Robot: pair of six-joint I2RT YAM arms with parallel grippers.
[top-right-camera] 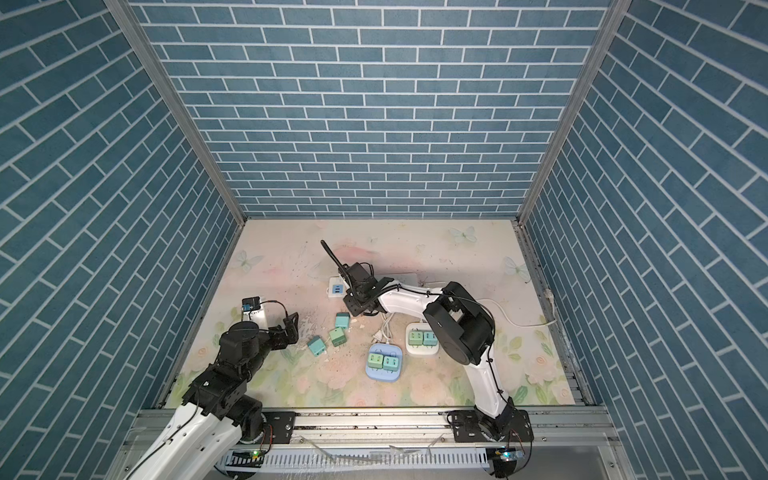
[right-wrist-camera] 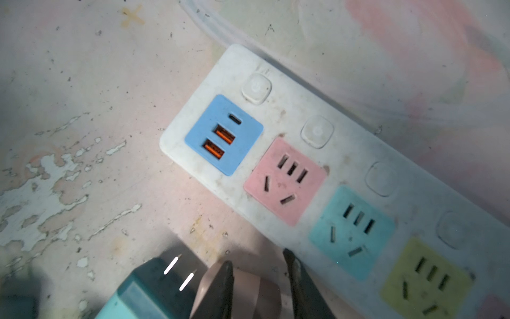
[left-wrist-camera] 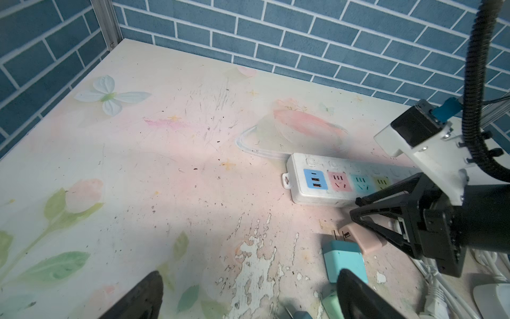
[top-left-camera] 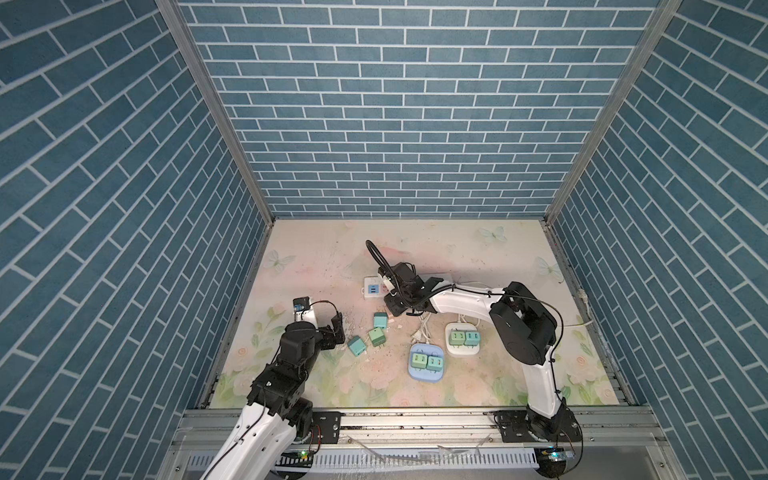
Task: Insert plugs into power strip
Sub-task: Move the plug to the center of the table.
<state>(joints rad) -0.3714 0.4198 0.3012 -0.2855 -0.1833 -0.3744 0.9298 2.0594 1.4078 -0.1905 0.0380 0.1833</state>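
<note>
Blue strip: two green plugs.
Square white strip: two green plugs.
Right claw: parted, partly hiding pinkish plug.
Left claw: spread.

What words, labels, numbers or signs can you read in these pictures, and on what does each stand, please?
No text here can be read.
On the pinkish-tan plug: small dark mark beside its prongs, too small to read.
On the long power strip: faint marks by its buttons, too blurred to read.
</note>
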